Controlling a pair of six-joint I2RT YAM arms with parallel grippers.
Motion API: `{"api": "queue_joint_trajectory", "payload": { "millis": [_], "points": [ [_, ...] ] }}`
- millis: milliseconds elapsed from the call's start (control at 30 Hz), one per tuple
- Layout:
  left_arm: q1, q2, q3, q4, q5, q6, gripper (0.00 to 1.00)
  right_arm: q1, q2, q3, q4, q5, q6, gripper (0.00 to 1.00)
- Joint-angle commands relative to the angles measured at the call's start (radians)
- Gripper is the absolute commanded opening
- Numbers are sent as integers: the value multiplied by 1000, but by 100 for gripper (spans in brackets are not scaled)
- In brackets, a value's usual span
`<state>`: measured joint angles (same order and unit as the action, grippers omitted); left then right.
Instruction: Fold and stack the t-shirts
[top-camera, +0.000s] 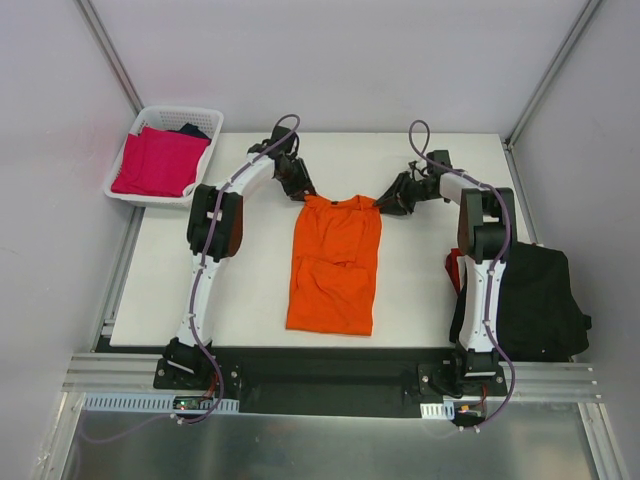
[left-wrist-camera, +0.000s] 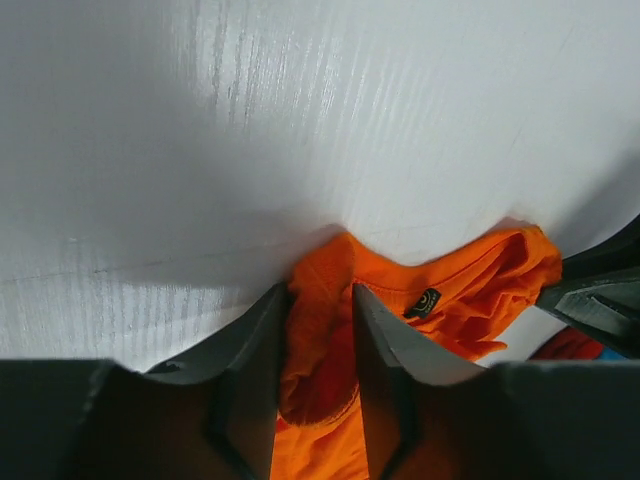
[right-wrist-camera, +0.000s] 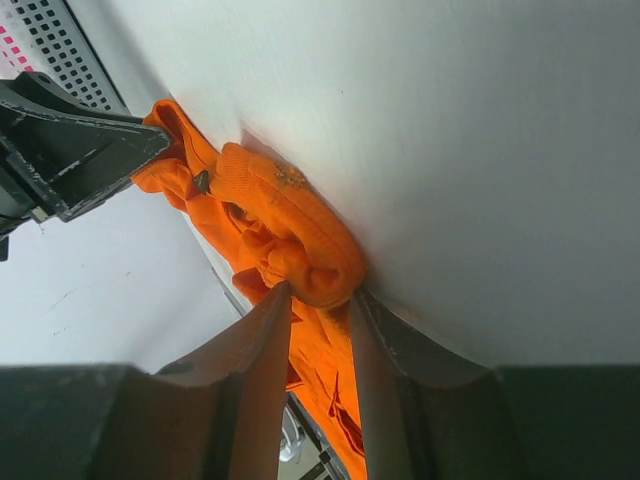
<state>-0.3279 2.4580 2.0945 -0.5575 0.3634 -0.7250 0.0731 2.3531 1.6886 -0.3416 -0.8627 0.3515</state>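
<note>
Orange t-shirt (top-camera: 335, 265): we see its collar-end corners between jaws, left and right.
Left gripper (left-wrist-camera: 318, 300): narrow, closing on orange cloth.
Right gripper (right-wrist-camera: 318, 300): narrow, closing on a bunched fold.

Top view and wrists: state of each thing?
orange shirt, sides folded in, flat on table, collar end about to be gripped at both corners.
left end effector, closing on orange shirt.
right end effector, closing on orange shirt.
pink shirt, folded, in basket.
basket, upright.
black shirts, heaped at table's right edge.
</note>
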Motion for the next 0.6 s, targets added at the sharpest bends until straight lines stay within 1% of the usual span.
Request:
{"api": "queue_joint_trajectory", "payload": {
  "millis": [0,100,200,267,300,433,467,500,567],
  "points": [
    [-10,6,-31,-13,3,4,27,5,18,-6,6,27,-5,33],
    [-10,-10,-60,-13,-6,10,27,5,14,-6,6,30,-5,31],
    [-8,-19,-77,-13,-17,19,27,5,17,-1,6,33,0,25],
    [-7,-24,-82,-13,-24,22,27,7,18,0,9,33,4,11],
    [-7,-24,-82,-13,-24,24,27,5,18,-1,12,37,10,1],
    [0,-22,-76,-13,-24,25,28,5,20,0,24,27,21,1],
    [0,-24,-68,-15,-26,27,18,7,14,2,23,22,24,1],
    [0,-25,-65,-15,-24,27,11,5,9,2,24,16,26,1],
    [1,-39,-62,-15,-24,22,0,5,0,2,33,7,35,1]
  ]
}}
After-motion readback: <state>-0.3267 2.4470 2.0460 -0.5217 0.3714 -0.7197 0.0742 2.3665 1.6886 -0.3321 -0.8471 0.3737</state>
